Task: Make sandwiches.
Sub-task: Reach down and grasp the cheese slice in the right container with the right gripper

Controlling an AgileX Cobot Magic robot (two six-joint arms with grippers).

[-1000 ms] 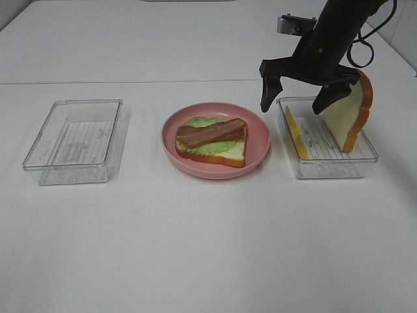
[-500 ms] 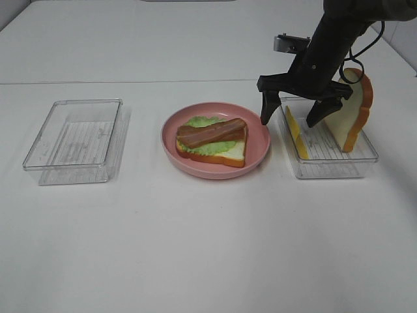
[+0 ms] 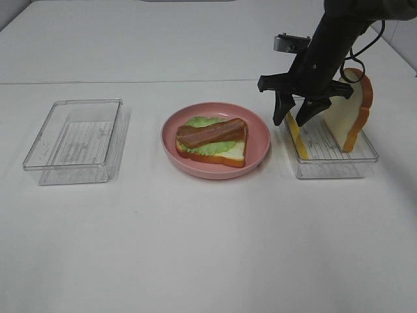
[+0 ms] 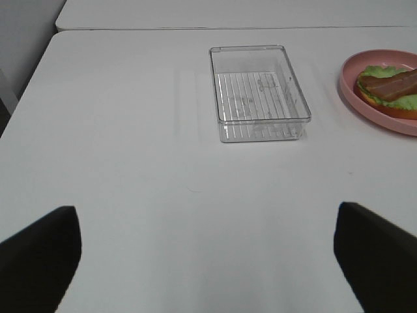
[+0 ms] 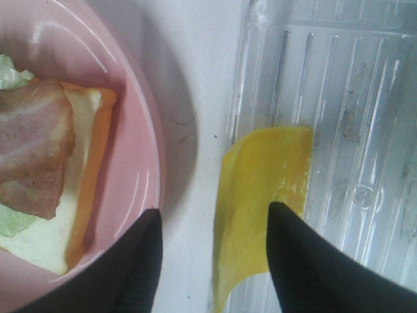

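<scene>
Cheese square (image 3: 300,145) straddled by downturned right hand (image 3: 290,123).

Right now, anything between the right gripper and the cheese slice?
Partly. The right gripper straddles the cheese slice, which leans on the tray wall nearest the plate. One finger is inside the tray, the other outside, so that wall likely sits between the outer finger and the cheese's lower part.
</scene>
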